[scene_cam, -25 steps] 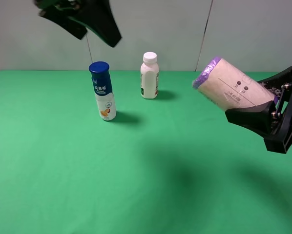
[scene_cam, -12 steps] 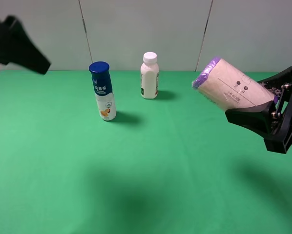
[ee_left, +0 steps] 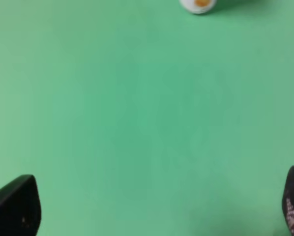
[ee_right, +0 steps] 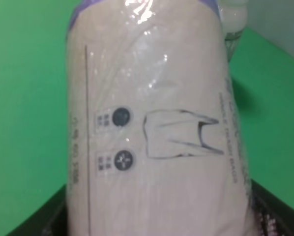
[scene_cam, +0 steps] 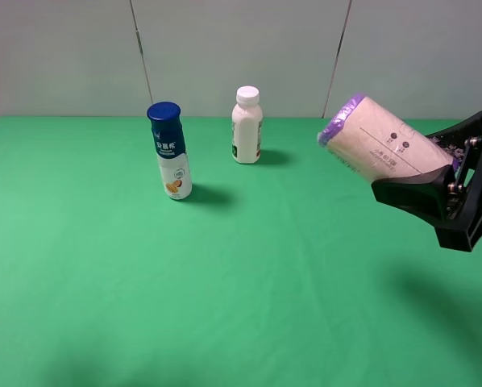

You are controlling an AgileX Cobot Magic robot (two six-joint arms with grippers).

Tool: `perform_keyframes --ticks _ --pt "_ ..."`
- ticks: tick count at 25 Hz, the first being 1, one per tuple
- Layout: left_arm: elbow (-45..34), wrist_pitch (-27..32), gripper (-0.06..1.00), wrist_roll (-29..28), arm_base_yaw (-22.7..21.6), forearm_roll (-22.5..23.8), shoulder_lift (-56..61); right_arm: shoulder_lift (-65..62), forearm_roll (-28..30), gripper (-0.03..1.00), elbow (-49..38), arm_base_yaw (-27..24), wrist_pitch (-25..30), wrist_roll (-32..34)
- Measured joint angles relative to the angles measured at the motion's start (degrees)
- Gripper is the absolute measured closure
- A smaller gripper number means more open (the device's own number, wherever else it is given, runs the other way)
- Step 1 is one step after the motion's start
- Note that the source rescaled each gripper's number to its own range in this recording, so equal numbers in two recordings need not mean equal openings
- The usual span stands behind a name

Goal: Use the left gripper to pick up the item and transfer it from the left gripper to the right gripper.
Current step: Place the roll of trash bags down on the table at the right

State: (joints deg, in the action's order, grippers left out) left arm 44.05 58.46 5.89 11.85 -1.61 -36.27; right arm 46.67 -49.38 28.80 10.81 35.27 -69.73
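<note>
Between the angular, wedge-shaped fingers (scene_cam: 410, 193) of the right claw (scene_cam: 402, 163), the item (scene_cam: 382, 143) is gripped by its rear part and held clear above the worktop (scene_cam: 225, 290), tilted so that its free purple end is raised and pointed away from the claw's wrist. The left claw (ee_left: 154, 209) is not seen in the high view. In its own wrist view its two dark fingertips (ee_left: 14, 209) are spread wide with only bare green surface between them, so it is judged released and empty, and well apart from the item. From this layout the pick-up and the hand-over are judged as done: the roll is carried by the right claw alone, and nothing of the task appears to be left beyond a secure hold. The item is seen as a short, fat cylinder wrapped in glossy, crinkled film, cream-coloured and printed with small round symbols and a line drawing, with gathered purple film at the free end. A soft, slightly yielding body is suspected, against the hard black fingers. Ahead of the right claw, beyond the item's free end and lower, a blue-capped bottle (scene_cam: 169, 151) and a white-capped bottle (scene_cam: 247, 125) are stood upright on the matte green worktop, both smooth, rigid-looking and untouched.
</note>
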Motion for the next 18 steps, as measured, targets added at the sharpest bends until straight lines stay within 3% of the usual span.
perform_keyframes --ticks 12,18 --pt "-11.5 4.8 -0.01 -3.9 0.0 1.1 29.8 0.0 0.0 0.96 0.0 0.0 0.0 2.5" --pt "-14.6 7.3 -0.01 -7.7 0.0 1.6 36.4 0.0 0.0 0.96 0.0 0.0 0.1 2.9"
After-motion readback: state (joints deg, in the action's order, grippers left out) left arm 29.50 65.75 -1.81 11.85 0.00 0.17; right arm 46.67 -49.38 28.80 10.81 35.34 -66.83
